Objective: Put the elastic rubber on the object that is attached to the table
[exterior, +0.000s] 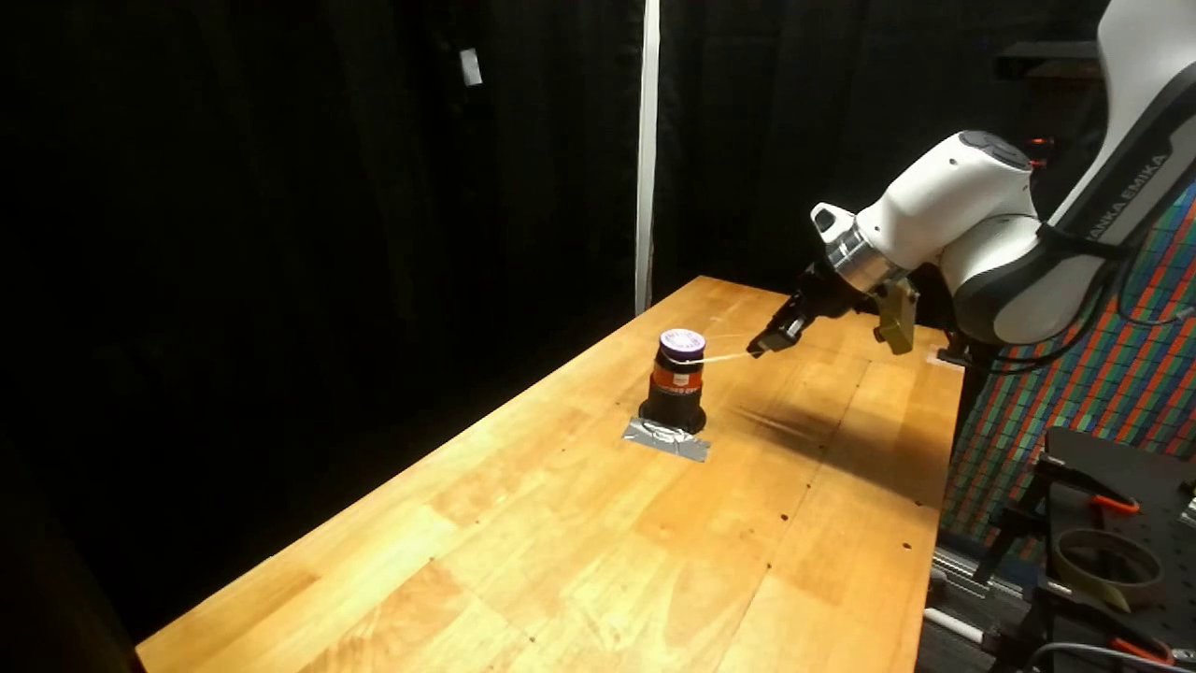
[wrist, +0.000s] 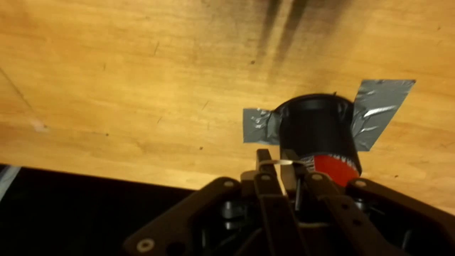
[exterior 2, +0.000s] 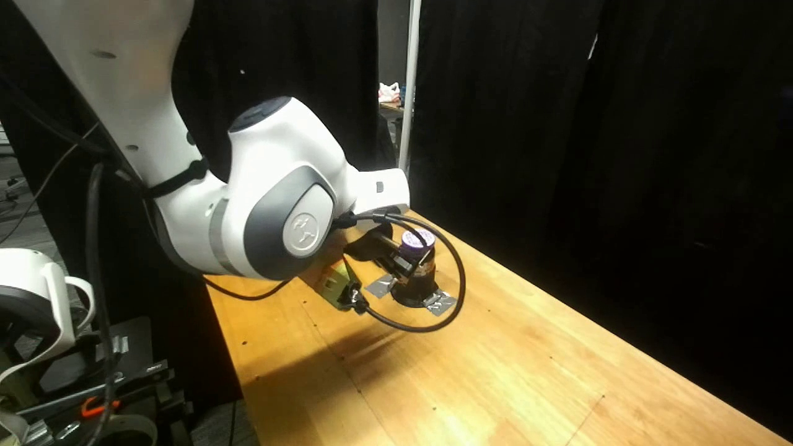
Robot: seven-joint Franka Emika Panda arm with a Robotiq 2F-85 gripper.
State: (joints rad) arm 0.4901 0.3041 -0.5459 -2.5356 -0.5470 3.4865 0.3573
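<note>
The object taped to the table is an upright black cylinder with an orange-red label and a purple-and-white top. It shows in both exterior views (exterior: 677, 378) (exterior 2: 414, 290) and in the wrist view (wrist: 318, 124). The pale elastic rubber (exterior: 718, 359) is stretched from around the cylinder's upper part to my gripper (exterior: 757, 350). In the wrist view the rubber (wrist: 280, 162) passes around the outside of both fingers. My gripper (wrist: 279, 160) is partly open, with a gap between its fingers, beside the cylinder. The far side of the rubber is hidden.
Grey tape strips (exterior: 667, 439) (wrist: 380, 110) hold the cylinder's base to the wooden table (exterior: 561, 561). A black cable (exterior 2: 461, 272) loops from the wrist in an exterior view. A dark cart (exterior: 1112, 523) with a tape roll stands beside the table.
</note>
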